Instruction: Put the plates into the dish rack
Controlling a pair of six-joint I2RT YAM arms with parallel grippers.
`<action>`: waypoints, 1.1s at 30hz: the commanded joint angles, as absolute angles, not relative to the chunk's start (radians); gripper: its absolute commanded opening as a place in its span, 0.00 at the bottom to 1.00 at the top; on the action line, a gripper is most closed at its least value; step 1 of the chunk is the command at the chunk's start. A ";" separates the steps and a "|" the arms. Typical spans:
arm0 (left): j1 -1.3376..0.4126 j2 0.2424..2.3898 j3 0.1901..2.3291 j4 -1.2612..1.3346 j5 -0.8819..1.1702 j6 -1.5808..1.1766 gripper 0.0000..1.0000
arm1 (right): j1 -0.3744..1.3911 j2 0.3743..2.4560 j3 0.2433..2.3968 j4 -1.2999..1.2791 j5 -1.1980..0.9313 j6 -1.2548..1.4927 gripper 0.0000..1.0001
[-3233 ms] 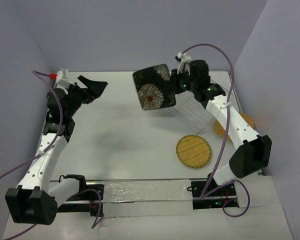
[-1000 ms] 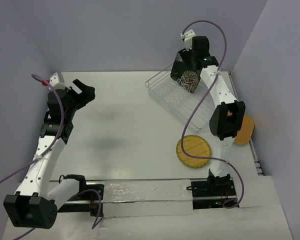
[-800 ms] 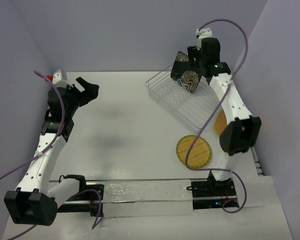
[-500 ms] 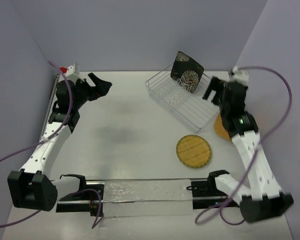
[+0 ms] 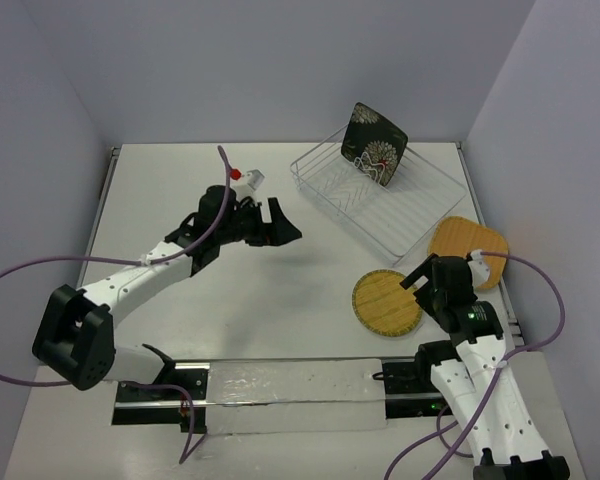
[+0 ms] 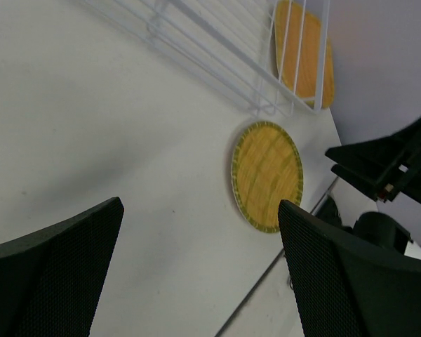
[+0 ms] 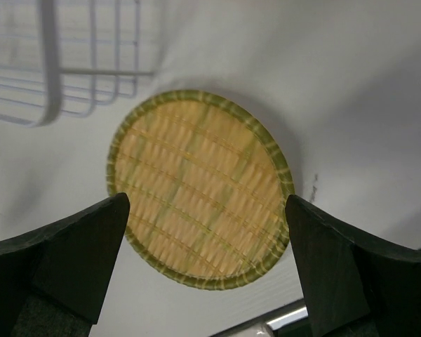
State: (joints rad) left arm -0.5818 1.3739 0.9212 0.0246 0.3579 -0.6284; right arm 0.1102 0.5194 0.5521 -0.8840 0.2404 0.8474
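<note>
I am hanging my right pincer [image 7: 205, 201] above the round yellow woven plate [image 7: 200, 225], jaws spread wide and gripping nothing. The plate is lying flat in the lower right of the overhead view, just below the dish rack [image 5: 380, 205], and being round it gives no long axis to line up on. My left pincer [image 5: 283, 222], equally wide and empty, is sitting mid-frame, well apart, so I am judging the right arm nearer.
</note>
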 commanded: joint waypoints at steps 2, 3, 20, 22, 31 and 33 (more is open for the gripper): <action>-0.681 1.415 0.915 0.067 0.373 -0.658 0.99 | 0.102 0.533 0.524 -0.831 0.227 0.968 1.00; -0.693 1.432 0.923 0.059 0.372 -0.655 0.99 | 0.103 0.543 0.508 -0.811 0.212 0.976 1.00; -0.794 1.640 1.016 0.074 0.412 -0.645 0.99 | 0.067 0.723 0.340 -0.582 0.177 0.931 1.00; -0.798 1.656 1.028 0.074 0.419 -0.644 0.99 | 0.067 0.744 0.331 -0.549 0.124 0.920 0.99; -0.811 1.771 1.030 0.112 0.460 -0.654 0.99 | 0.069 0.716 0.317 -0.481 -0.049 0.820 0.91; -0.812 1.799 1.040 0.116 0.465 -0.657 0.99 | 0.070 0.724 0.315 -0.472 -0.083 0.781 0.86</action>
